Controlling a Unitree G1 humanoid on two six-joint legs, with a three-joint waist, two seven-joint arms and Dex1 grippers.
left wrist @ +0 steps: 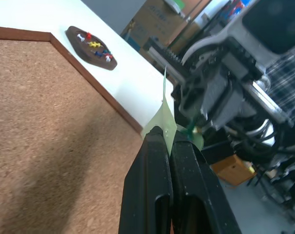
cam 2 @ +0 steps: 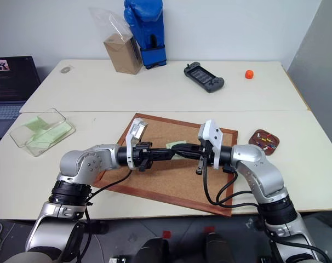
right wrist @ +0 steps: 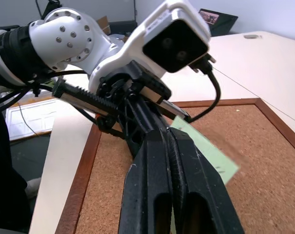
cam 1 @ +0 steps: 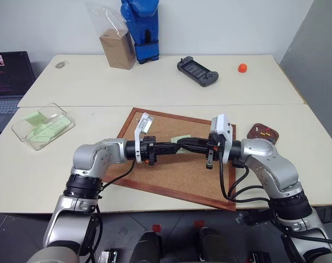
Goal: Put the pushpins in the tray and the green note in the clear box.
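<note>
the left tool and the right tool meet fingertip to fingertip at the centre of the frame, above the cork board. both tools are fully closed. the left tool pinches the green note by one edge, so the note stands nearly on edge between its fingers. the right tool appears to pinch a green pushpin right at the note, though the contact point is small and partly hidden. risk one: if the pin is still through the paper, pulling the tools apart at an angle may tear the note or drag it out of the left tool's grip. risk two: a thin edge grip gives little hold, and the note may slip and fall back onto the cork board. risk three: a pin freed abruptly may drop on the cork board or the worktop and roll away. the tray sits at the right of the frame, just past the board's right corner, and already holds several pushpins. the clear box sits at the left of the frame, well apart from the tools, with pale green slips inside. carrying the note that far raises the chance of losing it. a handheld console lies at the upper middle, clear of both routes.
</note>
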